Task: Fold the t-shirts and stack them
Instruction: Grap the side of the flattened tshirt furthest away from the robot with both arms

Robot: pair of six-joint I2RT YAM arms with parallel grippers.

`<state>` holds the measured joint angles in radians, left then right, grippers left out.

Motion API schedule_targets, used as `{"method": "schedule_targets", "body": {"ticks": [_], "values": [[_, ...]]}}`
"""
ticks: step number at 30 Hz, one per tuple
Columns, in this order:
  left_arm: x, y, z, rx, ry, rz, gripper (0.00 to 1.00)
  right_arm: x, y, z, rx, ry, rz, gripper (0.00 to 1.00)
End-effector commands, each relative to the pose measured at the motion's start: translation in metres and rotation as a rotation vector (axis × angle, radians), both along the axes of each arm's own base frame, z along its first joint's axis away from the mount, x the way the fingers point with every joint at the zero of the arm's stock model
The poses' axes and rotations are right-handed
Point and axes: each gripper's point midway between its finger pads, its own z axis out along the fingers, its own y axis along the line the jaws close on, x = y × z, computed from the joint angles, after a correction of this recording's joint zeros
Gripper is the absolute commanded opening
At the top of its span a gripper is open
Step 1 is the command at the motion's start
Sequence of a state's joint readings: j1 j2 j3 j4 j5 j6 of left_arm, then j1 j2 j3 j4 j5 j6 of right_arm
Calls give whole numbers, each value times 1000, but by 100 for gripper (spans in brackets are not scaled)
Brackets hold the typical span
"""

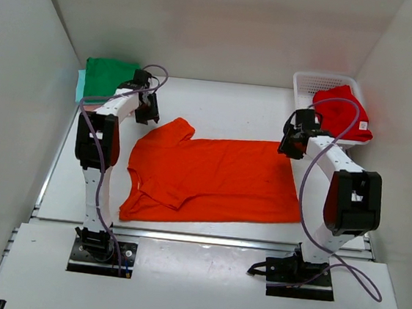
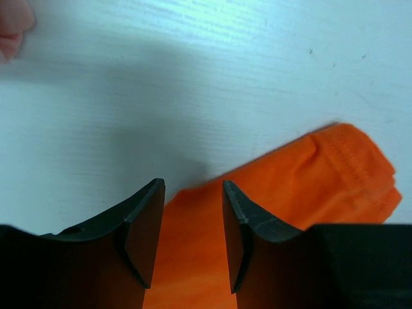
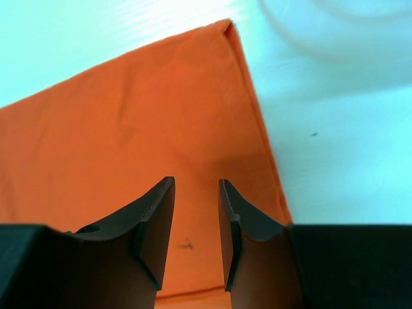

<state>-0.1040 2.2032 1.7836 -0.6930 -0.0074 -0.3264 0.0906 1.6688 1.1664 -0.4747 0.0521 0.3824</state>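
- Orange shirt lies flat mid-table, collar to my left, hem to my right. Partly folded already, by the look.
- L claw hangs over the far sleeve. Fingers spread, nothing pinched.
- R claw sits over the far hem corner. Fingers apart too and empty, w/ cloth showing through the gap.
- Why both are on the far edge (my guess): pinch both ends at once & draw the edge toward me. That gives a lengthwise fold w/o skew.
- Green shirt is folded in the far-left corner, w/ a mint shirt edge showing beside it. Prob the stack spot.
- Red shirt is draped in the basket, far right, well apart from the orange one. Looks queued for later.
- Risk: the sleeve looks doubled over at its tip in the L wrist view, so I may catch only one layer. R corner is flat & clean, so an easier grab.
- Both claws need to drop to the cloth before closing.
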Motion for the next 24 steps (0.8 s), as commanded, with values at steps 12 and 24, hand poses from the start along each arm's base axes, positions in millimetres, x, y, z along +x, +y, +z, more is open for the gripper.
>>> {"method": "schedule_targets", "body": {"ticks": [12, 24], "values": [[-10, -25, -10, -35, 5, -92, 45, 51, -29, 3, -80, -70, -130, 32], [-24, -32, -25, -69, 62, -112, 22, 68, -33, -4, -96, -68, -216, 33]]}}
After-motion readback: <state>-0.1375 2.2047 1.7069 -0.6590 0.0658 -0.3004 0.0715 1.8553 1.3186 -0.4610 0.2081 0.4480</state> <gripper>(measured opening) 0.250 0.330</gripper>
